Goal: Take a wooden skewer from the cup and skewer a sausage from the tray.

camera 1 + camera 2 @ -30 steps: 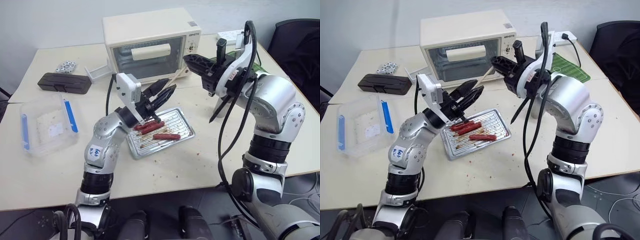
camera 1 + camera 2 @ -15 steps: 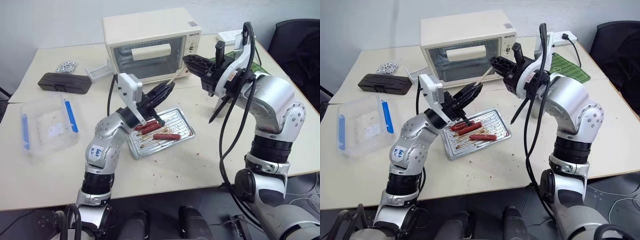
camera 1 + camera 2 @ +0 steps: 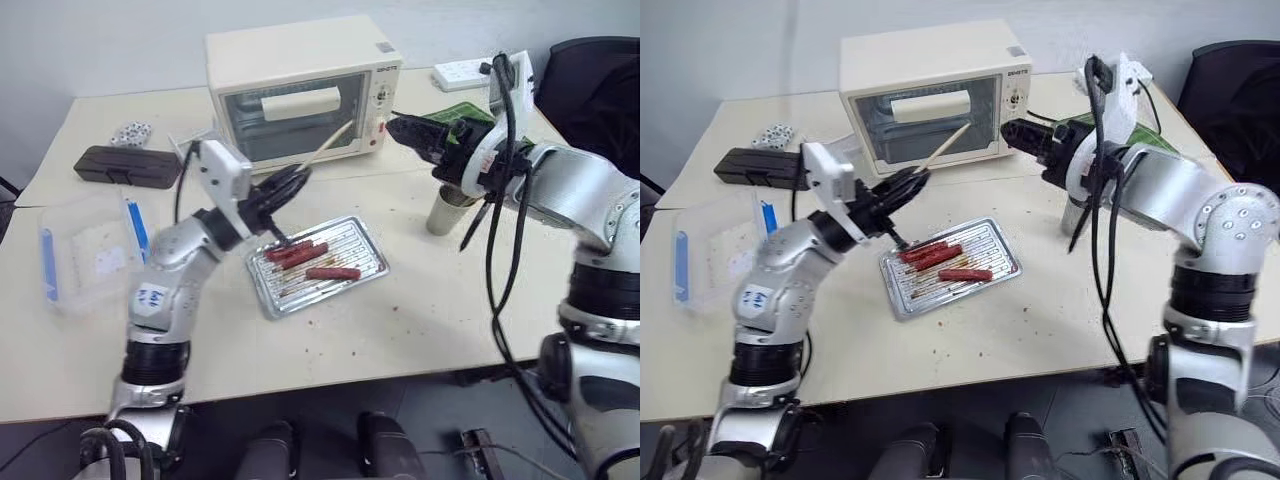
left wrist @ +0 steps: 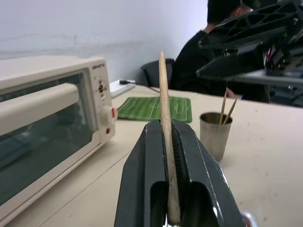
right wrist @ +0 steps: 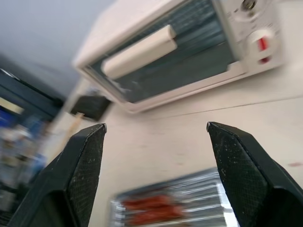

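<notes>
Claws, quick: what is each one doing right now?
Left claw: closed on the wooden skewer.
Right claw: open, holding nothing.

From head height we look forward and down over a table (image 3: 420, 320), through two eyes set side by side that share nearly the whole scene. Our left wrist camera sits close behind its gripper (image 4: 173, 156), looking level along the fingers past an oven (image 4: 47, 123) toward a cup (image 4: 215, 135). Our right wrist camera looks between its fingers (image 5: 241, 175) at the same oven and the tray (image 5: 189, 201).
</notes>
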Controlling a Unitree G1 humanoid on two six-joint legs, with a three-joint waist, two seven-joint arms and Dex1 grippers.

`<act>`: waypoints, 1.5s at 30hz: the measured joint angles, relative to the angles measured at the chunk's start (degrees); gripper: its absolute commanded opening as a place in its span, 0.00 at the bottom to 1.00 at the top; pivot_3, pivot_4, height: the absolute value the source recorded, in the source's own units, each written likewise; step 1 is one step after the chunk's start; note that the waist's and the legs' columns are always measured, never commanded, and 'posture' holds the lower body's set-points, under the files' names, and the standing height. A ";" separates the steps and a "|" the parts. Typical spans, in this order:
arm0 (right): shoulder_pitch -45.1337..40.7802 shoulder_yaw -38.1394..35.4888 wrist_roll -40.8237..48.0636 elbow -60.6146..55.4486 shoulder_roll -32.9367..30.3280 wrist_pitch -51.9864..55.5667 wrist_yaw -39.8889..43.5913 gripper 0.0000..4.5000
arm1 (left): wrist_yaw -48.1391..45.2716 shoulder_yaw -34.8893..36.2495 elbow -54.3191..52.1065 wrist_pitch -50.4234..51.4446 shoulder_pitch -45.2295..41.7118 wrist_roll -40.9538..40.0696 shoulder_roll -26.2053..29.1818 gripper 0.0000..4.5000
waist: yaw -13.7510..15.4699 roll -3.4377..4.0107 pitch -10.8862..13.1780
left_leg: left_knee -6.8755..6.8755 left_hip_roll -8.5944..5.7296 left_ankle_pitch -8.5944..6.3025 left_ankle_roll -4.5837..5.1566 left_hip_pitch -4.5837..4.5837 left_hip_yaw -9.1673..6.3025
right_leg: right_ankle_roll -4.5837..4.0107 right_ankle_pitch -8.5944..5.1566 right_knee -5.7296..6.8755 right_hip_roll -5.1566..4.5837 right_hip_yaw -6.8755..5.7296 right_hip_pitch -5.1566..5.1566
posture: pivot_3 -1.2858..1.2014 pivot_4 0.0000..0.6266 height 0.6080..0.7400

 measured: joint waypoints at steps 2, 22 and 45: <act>0.08 4.72 -9.03 -1.57 -2.85 0.37 9.07 0.79 | -2.06 2.27 -0.02 1.54 1.20 -0.89 3.82 0.00 | 0.01 0.00 0.00 | 0.00 0.05 -0.02 -0.03 -0.01 0.00 | 0.00 0.00 -0.06 0.05 0.00 -0.01 | 0.52 0.24 1.00; 10.75 34.25 -58.00 -8.86 2.40 -12.27 49.56 0.79 | -11.46 12.67 -12.26 12.15 17.07 -9.50 21.33 0.00 | 0.36 -0.24 -0.03 | 0.08 0.04 -0.07 -0.33 0.01 -0.04 | 0.02 0.02 -0.42 -0.29 0.00 0.02 | 0.52 0.24 1.00; 11.58 31.54 -73.64 3.09 12.46 -17.13 58.95 0.18 | -9.69 11.26 -11.78 12.29 14.08 -9.59 20.99 0.00 | 0.13 -0.41 -0.14 | 0.07 0.04 -0.05 -0.38 0.08 -0.03 | 0.02 0.02 -0.34 -0.17 0.00 0.03 | 0.52 0.24 1.00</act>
